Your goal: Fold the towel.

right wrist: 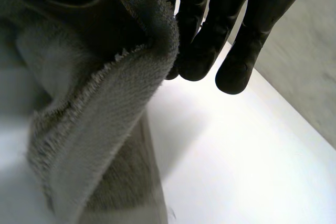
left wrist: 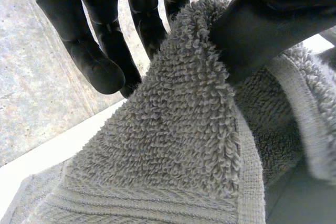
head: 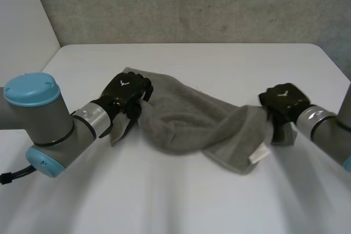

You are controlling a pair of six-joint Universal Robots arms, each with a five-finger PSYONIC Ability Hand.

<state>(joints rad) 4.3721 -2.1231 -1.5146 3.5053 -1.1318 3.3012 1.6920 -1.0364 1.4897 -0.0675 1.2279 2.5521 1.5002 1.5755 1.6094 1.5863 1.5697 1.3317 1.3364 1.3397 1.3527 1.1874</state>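
Across the white bench (head: pixel 219 64), grey towel (head: pixel 186 119) is held by its ends.
One end is pinched by left hand (head: pixel 127 92), the other by right hand (head: pixel 283 101).

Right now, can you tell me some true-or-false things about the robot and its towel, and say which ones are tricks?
1. The left hand and the right hand both hold the fluffy grey terry towel. True.
2. The towel is already folded into a neat square. False: it sags, bunched up, between the two hands.
3. The towel is over a white table. True.
4. The left hand is open and empty. False: its thumb pinches one end of the towel against its fingers.
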